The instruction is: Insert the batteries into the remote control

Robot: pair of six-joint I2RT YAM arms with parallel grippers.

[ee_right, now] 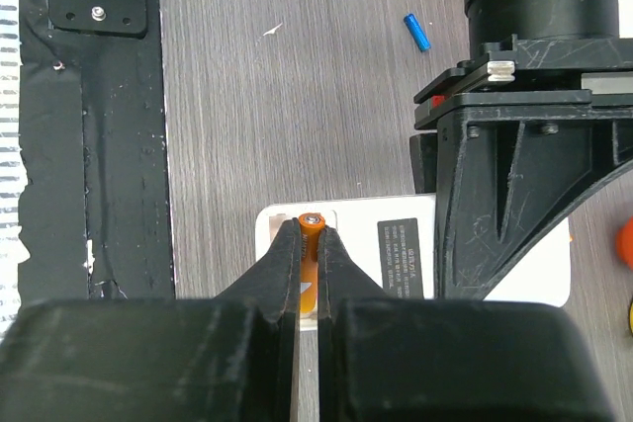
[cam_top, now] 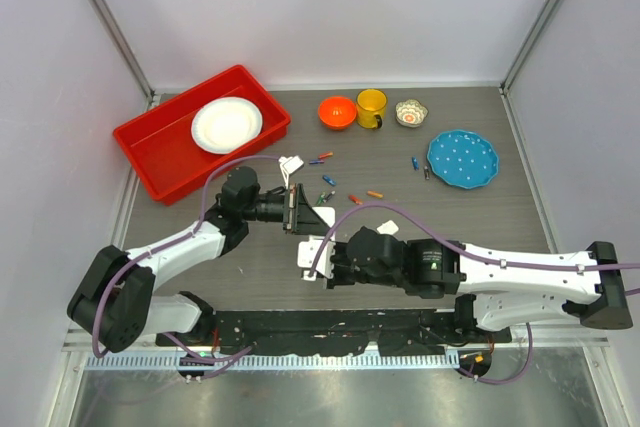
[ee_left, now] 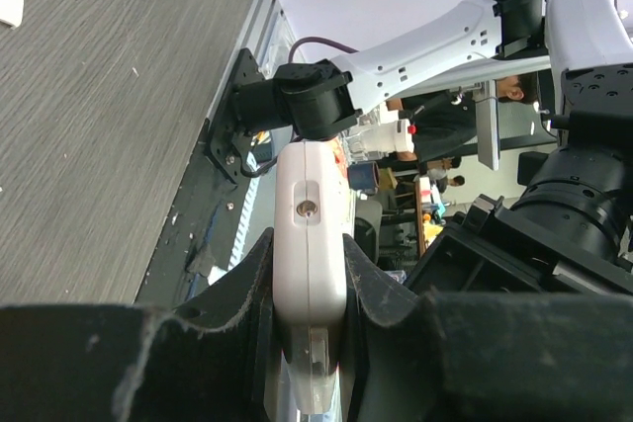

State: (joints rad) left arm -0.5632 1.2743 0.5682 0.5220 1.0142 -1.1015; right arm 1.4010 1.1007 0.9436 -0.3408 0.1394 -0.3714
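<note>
We see a dark grey wood-grain table (cam_top: 480, 217) enclosed on its far, left and right edges by plain white wall panels (cam_top: 330, 7). Silver metal posts (cam_top: 112, 22) rise at its far corners. The light is even. Beyond the near edge lies what may be a cluttered workshop room (ee_left: 425, 175), blurred.

Scattered batteries (cam_top: 375, 193) clutter the far middle of the table (cam_top: 500, 215)

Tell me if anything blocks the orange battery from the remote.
Nothing visible does. The right gripper holds the orange battery directly at the remote's white back; the left gripper clamps the remote off to one side.
</note>
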